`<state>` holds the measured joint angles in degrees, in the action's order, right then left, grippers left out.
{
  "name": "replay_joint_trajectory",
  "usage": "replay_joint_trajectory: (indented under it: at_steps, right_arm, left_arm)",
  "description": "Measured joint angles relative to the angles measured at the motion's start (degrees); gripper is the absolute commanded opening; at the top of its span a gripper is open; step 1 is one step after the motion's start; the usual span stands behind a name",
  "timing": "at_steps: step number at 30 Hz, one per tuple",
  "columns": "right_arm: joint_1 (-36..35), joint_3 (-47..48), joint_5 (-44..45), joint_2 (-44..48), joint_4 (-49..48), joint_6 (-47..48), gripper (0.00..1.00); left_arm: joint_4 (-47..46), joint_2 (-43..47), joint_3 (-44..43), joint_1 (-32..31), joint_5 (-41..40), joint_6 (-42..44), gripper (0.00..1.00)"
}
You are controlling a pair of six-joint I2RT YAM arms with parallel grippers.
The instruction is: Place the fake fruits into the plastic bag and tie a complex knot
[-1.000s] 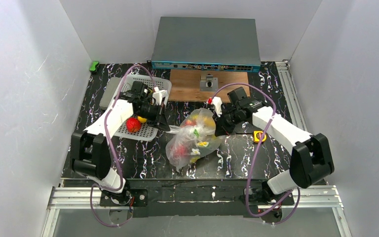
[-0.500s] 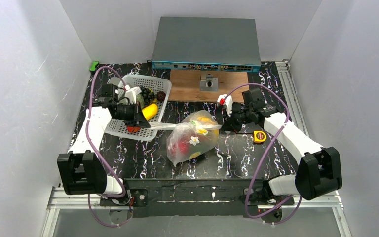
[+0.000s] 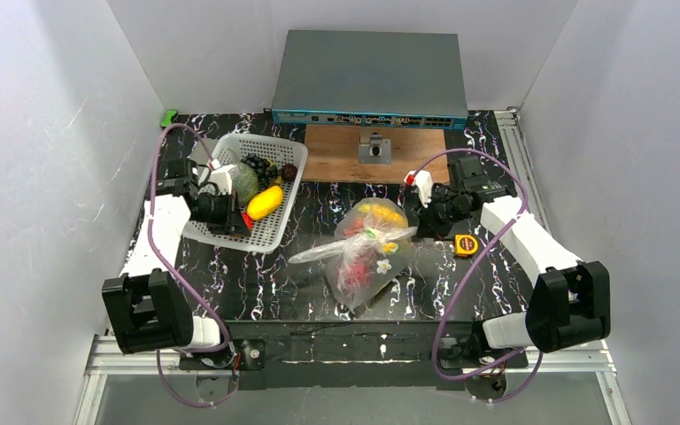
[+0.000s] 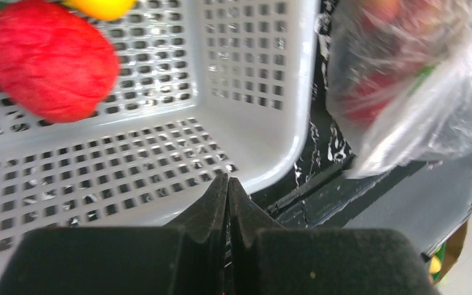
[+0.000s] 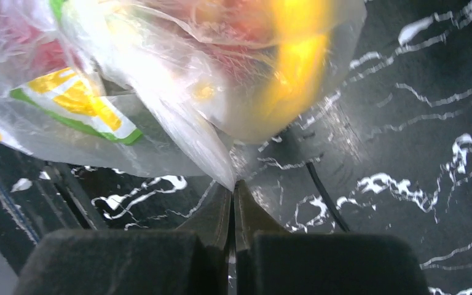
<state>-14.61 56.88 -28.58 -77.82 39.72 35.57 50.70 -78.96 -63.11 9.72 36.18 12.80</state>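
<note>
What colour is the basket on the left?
White, perforated grid pattern. The basket shows best in the left wrist view.

Left gripper (image 4: 227,184) withdrew left; plastic bag (image 3: 367,257) slid right.

One clear crinkly plastic bag (image 3: 367,257) lies mid-table, its contents too bunched to count. One white lattice plastic basket (image 3: 270,230) at ten o'clock holds five pieces that I can make out: one green round plastic fruit (image 3: 246,181), one yellow oblong fruit (image 3: 265,202), one red knobbly fruit (image 4: 46,58), one dark grape bunch (image 3: 257,164) and one small dark red ball (image 3: 289,171). One yellow tape measure (image 3: 466,245) sits at three o'clock. One grey metal box (image 3: 369,80) and one wooden board (image 3: 336,155) are at twelve.
</note>
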Motion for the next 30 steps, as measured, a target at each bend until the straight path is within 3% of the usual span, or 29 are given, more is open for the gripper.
replay_joint_trajectory:
  at_steps: [4,7,11,18,22,26,28,30]
  right_arm:
    - [-3.2,2.8,-1.5,-0.2,2.6,-0.7,0.33]
    - [-4.3,3.6,-2.7,-0.2,4.1,-0.5,0.47]
    - [-4.3,3.6,-3.0,-0.2,6.1,0.7,0.62]
    - [-5.9,4.2,-2.9,-0.7,6.9,1.1,0.62]
    - [-7.5,4.5,-1.8,-2.0,6.3,1.3,0.53]
    - [-8.2,4.5,0.0,-3.3,5.3,1.8,0.35]
    - [-8.2,4.5,1.2,-3.6,4.8,2.1,0.25]
    - [-8.2,4.4,2.3,-3.6,4.3,2.3,0.11]
  left_arm:
    - [0.4,2.1,0.5,-5.3,2.0,2.1,0.47]
    - [0.8,2.4,0.5,-7.8,4.4,4.1,0.66]
    - [0.9,2.8,0.5,-11.4,7.3,7.2,0.75]
    - [-3.3,3.6,0.5,-23.6,7.8,13.2,0.83]
    - [-7.4,1.1,0.4,-29.7,5.2,16.3,0.82]
    - [-9.6,-3.7,0.3,-33.7,3.0,18.9,0.72]
    - [-9.8,-5.3,0.3,-34.9,2.4,19.9,0.58]
    - [-9.6,-5.8,0.3,-35.6,2.1,20.7,0.26]
